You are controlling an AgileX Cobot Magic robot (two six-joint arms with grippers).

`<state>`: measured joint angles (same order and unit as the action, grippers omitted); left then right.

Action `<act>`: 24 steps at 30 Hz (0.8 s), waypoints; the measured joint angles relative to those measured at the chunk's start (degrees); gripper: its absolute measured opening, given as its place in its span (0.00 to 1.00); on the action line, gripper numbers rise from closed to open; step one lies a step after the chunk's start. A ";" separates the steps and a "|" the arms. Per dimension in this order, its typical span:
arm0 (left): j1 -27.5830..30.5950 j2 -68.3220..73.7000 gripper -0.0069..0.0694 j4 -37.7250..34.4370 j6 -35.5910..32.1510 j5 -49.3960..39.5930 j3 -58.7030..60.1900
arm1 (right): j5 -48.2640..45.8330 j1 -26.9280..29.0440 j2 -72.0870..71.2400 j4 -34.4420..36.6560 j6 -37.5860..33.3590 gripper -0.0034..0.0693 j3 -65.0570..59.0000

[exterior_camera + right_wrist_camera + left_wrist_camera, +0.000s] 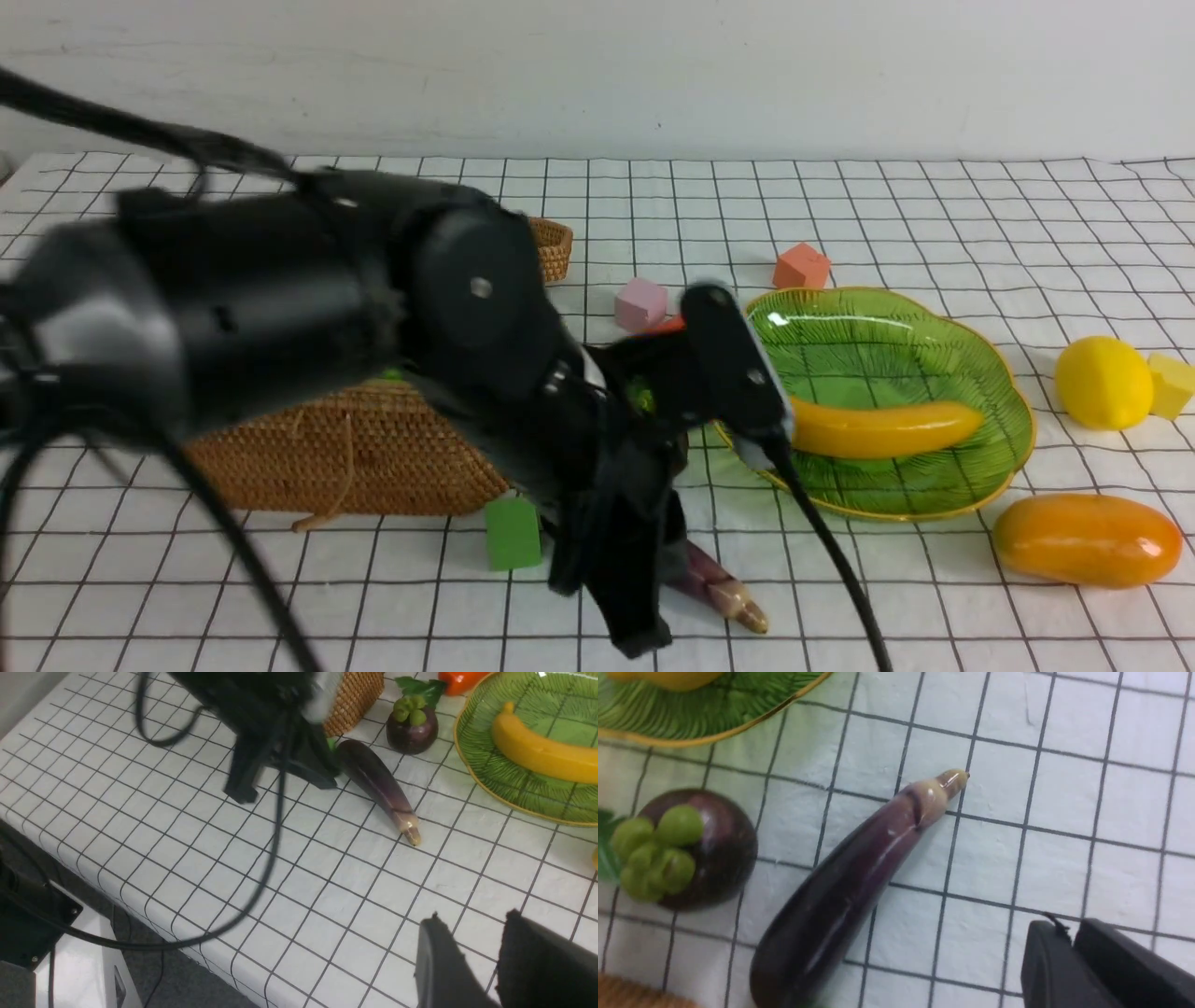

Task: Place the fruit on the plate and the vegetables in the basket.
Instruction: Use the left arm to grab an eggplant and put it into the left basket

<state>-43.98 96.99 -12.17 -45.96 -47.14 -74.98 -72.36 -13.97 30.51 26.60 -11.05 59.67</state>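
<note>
Holding left pincer (602, 611) nearly shut and empty beside eggplant (850, 891), lower centre of frame; next must straddle, close, lift toward basket (355, 457).

A plain white wall (653, 65) runs along the far side at twelve o'clock, matte and faintly scuffed. The counter (934, 205) stretches from it toward six o'clock under a white cloth (1027, 616) ruled with a thin dark grid, slightly rumpled near the wall. The light is soft and even, and shadows are faint. Below the counter's near edge lies grey floor (187, 989), with a glossy white panel (88, 961) beside it.
</note>
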 joint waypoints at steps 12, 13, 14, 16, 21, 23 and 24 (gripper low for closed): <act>-1.76 19.07 0.79 15.69 -6.25 10.28 -7.15 | 0.00 0.00 -2.58 0.68 0.19 0.34 0.00; -1.76 20.26 0.78 16.67 -6.31 10.95 -7.37 | 0.00 0.00 -2.70 0.68 0.19 0.34 0.00; -1.76 20.51 0.76 17.26 -6.31 11.70 -7.50 | 0.00 0.00 -2.78 0.68 0.19 0.34 0.00; -1.76 20.98 0.70 17.91 -6.31 11.83 -7.78 | 0.00 0.00 -2.85 0.68 0.19 0.34 0.00; -2.13 21.40 0.48 19.60 -6.31 12.80 -7.86 | 0.00 0.00 -2.85 0.78 0.19 0.34 0.00; -2.33 21.25 0.48 20.20 -6.31 13.08 -7.86 | 0.00 0.00 -2.85 0.78 0.19 0.34 0.00; -2.89 21.00 0.49 20.51 -6.37 13.14 -7.86 | 0.00 0.00 -2.85 0.78 0.19 0.34 0.00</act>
<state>-46.87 117.99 8.34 -52.33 -34.00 -82.84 -72.36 -13.97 27.66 27.38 -10.86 59.67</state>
